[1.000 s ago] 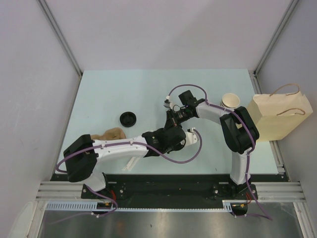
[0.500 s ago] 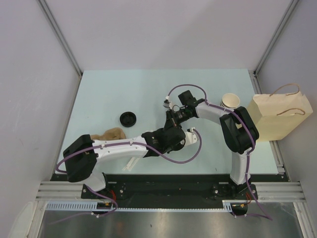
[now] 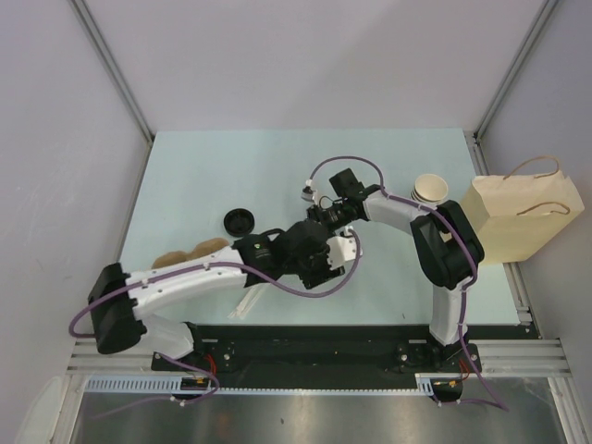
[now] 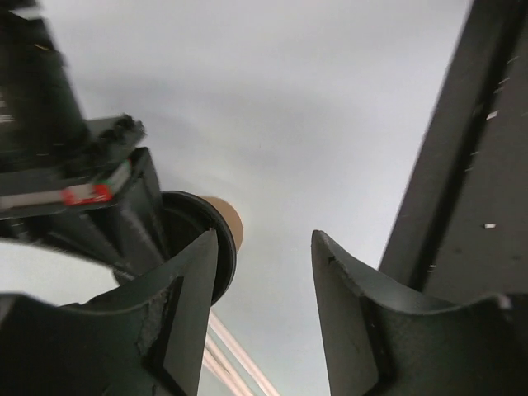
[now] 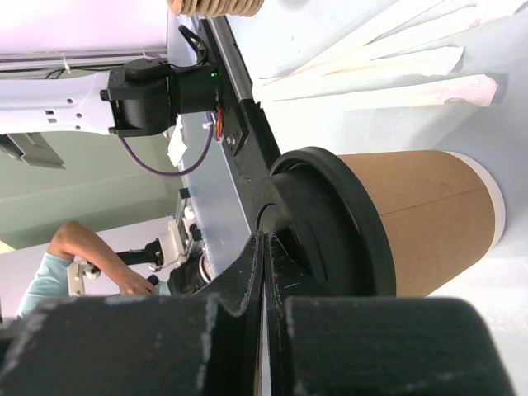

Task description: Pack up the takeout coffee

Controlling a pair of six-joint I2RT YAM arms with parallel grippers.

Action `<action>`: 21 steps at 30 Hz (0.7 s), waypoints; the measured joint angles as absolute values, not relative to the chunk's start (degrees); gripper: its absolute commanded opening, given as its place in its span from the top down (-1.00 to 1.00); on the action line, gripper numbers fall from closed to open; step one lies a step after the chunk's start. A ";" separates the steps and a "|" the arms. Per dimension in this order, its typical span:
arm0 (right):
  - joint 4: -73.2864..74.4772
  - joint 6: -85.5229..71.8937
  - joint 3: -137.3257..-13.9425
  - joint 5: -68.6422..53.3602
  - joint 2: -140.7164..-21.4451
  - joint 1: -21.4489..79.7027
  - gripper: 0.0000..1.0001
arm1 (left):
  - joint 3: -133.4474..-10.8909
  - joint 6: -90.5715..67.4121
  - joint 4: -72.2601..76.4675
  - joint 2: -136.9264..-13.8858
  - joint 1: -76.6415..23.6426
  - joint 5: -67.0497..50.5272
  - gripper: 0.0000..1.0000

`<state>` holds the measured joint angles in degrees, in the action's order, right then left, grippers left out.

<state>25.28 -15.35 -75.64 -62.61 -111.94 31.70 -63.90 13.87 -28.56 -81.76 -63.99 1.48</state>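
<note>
The takeout coffee point(image 5: 421, 219) is a brown kraft cup with a black lid point(image 5: 330, 223), standing on the pale table. My right gripper point(image 5: 262, 235) is shut, and its fingertips rest on the top of the lid. In the left wrist view the cup point(image 4: 225, 219) shows just left of my left gripper point(image 4: 266, 239), which is open and empty with its left finger beside the lid rim. In the top view the cup is hidden under the two grippers, which meet near the table's middle: left gripper point(image 3: 326, 242), right gripper point(image 3: 321, 211).
A kraft paper bag point(image 3: 518, 217) with handles stands at the right edge. Stacked lidless cups point(image 3: 430, 188) stand beside it. A loose black lid point(image 3: 239, 222) and a brown crumpled thing point(image 3: 194, 250) lie on the left. Paper-wrapped straws point(image 5: 396, 82) lie near the cup.
The left arm has swung, its elbow going out to the left, and its gripper has moved up and left away from the cup. The right gripper has barely moved.
</note>
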 measured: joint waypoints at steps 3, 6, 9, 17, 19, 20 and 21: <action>25.26 -15.14 -75.64 -61.89 -111.48 31.75 1.00 | -64.77 12.86 -29.30 -76.62 -61.58 -3.18 -0.22; 25.23 -14.72 -75.64 -61.10 -110.98 31.81 1.00 | -65.39 11.49 -29.93 -72.47 -54.72 -10.33 -0.34; 25.41 -14.37 -75.64 -60.86 -110.76 31.81 0.95 | -65.39 10.57 -30.63 -70.32 -46.09 -17.10 -0.45; 26.57 -13.69 -77.95 -60.69 -110.74 31.51 0.38 | -65.34 10.35 -32.86 -68.82 -33.89 -29.30 -0.99; 26.79 -13.74 -79.20 -60.86 -110.59 31.29 0.29 | -64.58 10.28 -31.99 -68.20 -31.97 -30.72 -0.99; 26.98 -13.82 -79.85 -60.90 -110.43 31.16 0.26 | -63.94 10.15 -31.75 -67.77 -31.20 -31.29 -0.99; 27.29 -13.89 -80.79 -61.06 -110.30 30.98 0.24 | -62.96 10.07 -31.33 -67.20 -30.30 -32.01 -0.99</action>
<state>27.29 -13.89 -80.79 -61.06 -110.30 30.98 -62.96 10.07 -31.33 -67.20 -30.30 -32.01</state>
